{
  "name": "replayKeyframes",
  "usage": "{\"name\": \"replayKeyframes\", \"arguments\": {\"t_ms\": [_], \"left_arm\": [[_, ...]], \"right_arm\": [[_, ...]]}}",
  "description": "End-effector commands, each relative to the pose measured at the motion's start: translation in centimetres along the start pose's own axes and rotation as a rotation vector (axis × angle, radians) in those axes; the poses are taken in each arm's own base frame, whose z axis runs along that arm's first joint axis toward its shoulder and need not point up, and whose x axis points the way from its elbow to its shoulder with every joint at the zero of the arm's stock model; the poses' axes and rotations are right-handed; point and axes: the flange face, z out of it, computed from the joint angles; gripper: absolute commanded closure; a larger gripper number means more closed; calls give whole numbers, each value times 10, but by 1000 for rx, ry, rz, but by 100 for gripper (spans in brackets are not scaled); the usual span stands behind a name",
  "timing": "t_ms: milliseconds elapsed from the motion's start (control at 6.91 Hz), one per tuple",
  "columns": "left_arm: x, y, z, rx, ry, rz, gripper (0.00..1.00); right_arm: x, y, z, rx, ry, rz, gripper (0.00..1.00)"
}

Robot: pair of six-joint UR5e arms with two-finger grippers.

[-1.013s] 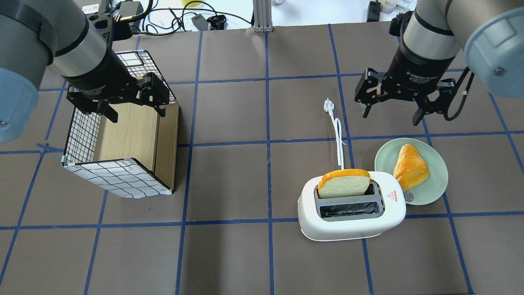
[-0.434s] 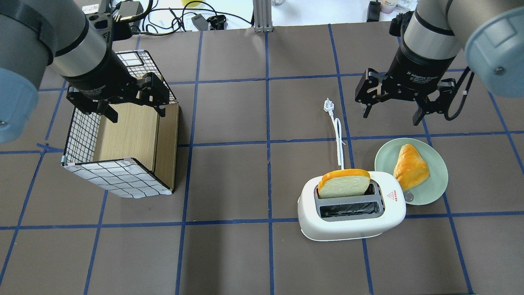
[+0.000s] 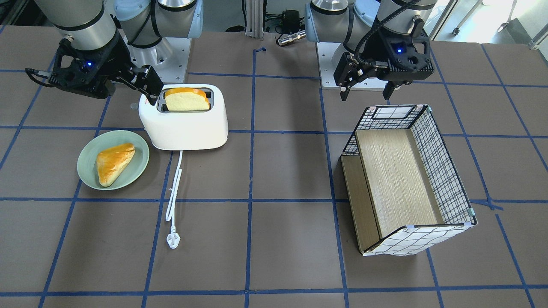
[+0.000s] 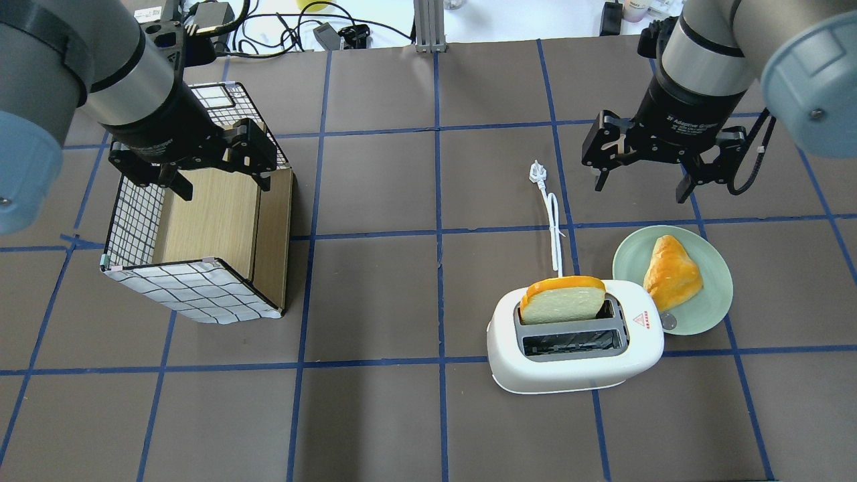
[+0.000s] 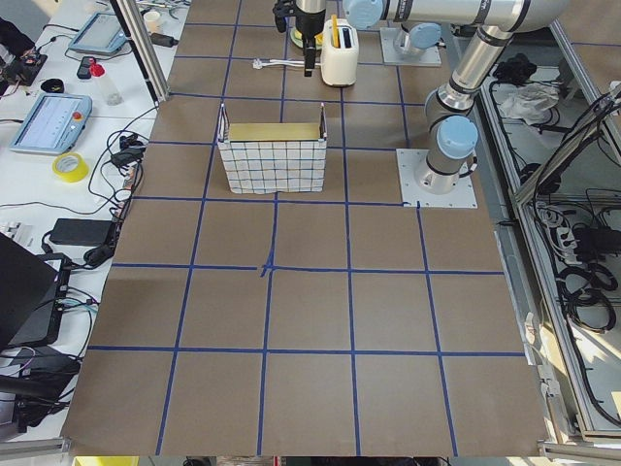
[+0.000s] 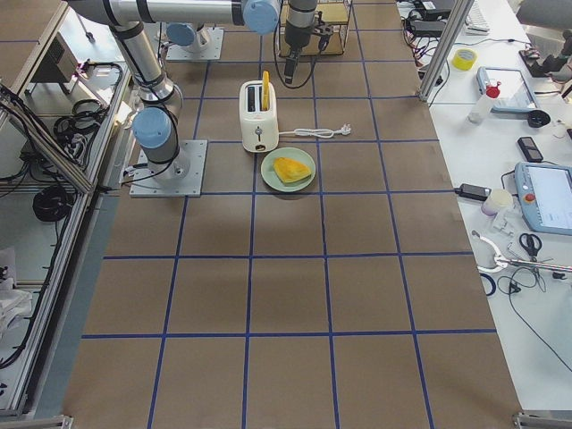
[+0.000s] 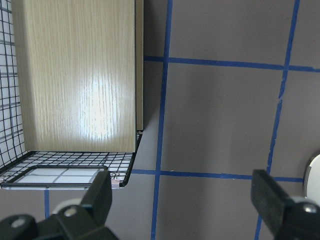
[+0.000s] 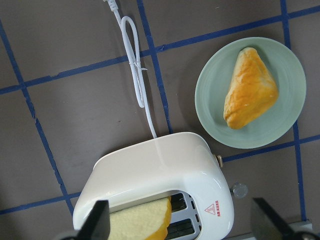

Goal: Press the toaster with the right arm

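Found the left gripper (image 4: 224,189) spread wide and holding nothing, hanging over the near part of the wire basket (image 4: 194,289) toward the worktop's left edge. Traced the white cord (image 4: 554,227) from its plug (image 4: 537,172), lying toward the far edge, back to the toaster (image 4: 576,368). Located that toaster right of the worktop's middle and nearer the robot's edge, upright, with a bread slice (image 4: 562,304) standing in the slot farther from the robot and a red triangle mark (image 4: 638,320) on its right end. Noted a green plate (image 4: 710,301) just beside that end, carrying a pastry (image 4: 671,271). Found the right gripper (image 4: 640,193) likewise splayed wide, gripping nothing, hanging above the toaster.
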Motion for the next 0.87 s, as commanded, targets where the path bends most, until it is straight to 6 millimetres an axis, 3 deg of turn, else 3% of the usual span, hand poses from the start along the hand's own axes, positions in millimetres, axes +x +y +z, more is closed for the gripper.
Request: {"name": "replayKeyframes", "arguments": {"t_ms": [0, 289, 579, 724], "left_arm": [[0, 0, 0, 0, 0, 0, 0], [0, 0, 0, 0, 0, 0, 0], [0, 0, 0, 0, 0, 0, 0], [0, 0, 0, 0, 0, 0, 0]], "right_arm": [[1, -2, 1, 3, 0, -11, 1], [2, -4, 1, 4, 0, -84, 11], [14, -10, 2, -2, -2, -119, 38], [27, -16, 2, -8, -6, -145, 89]]}}
